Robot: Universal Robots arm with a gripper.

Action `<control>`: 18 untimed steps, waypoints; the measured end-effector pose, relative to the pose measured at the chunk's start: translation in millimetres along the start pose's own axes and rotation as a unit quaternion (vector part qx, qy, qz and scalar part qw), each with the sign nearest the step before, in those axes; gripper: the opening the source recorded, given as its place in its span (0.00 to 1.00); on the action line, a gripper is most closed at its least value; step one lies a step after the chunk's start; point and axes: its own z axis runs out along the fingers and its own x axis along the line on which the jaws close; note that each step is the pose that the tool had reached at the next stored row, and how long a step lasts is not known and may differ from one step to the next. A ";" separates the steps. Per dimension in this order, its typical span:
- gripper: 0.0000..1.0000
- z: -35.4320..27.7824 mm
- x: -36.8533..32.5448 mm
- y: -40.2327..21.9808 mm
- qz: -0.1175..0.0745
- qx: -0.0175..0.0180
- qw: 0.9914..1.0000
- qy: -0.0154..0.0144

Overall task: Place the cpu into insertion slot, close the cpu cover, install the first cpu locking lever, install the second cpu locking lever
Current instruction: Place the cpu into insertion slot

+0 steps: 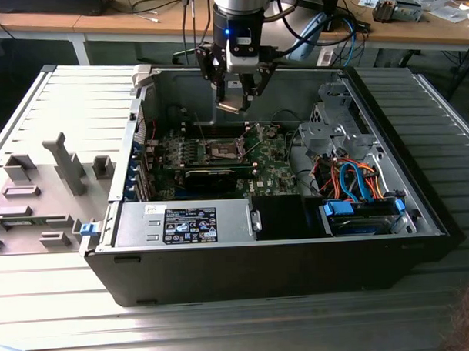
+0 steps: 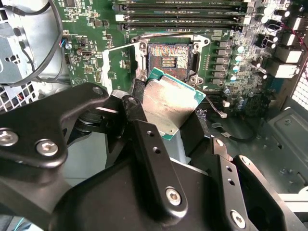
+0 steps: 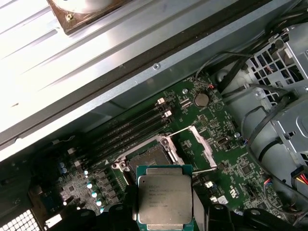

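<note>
My main worry is the open socket (image 2: pixel 168 60). Its contacts lie bare, and I judge that a cpu (image 2: pixel 171 108) arriving corner first, or turned the wrong way round, would bend them. In the second wrist view the cpu looks tilted against the board (image 2: pixel 91 29) rather than level with it, so I take that risk seriously.

The second worry is the grip. The gripper (image 2: pixel 168 118) has its jaws closed on the cpu, and as far as I can tell they pinch it only by its thin edges. A knock or a small slip could let it twist or drop onto the contacts.

The third is the cpu cover (image 3: pixel 199 144). It stands swung up just beside the socket, where I think a cpu edge drifting sideways could catch it.

The cpu sits between the jaws at their tips, with its pale metal top facing back toward the wrist. It hangs clear of the board. The socket lies beyond the fingertips, a little ahead of the cpu and not directly under it. In the exterior view the gripper (image 1: pixel 233 98) hangs inside the open computer case (image 1: pixel 284 274), well above the socket.
</note>
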 end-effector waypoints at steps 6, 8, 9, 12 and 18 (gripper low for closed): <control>0.55 0.2 0.0 0.0 0.004 0.000 1.000 0.000; 0.55 0.3 0.0 0.0 0.006 0.000 1.000 0.000; 0.55 0.3 0.0 0.0 0.006 0.000 1.000 0.000; 0.55 0.4 0.0 0.0 0.008 0.000 1.000 0.000; 0.55 0.6 0.0 0.0 0.013 0.000 1.000 0.000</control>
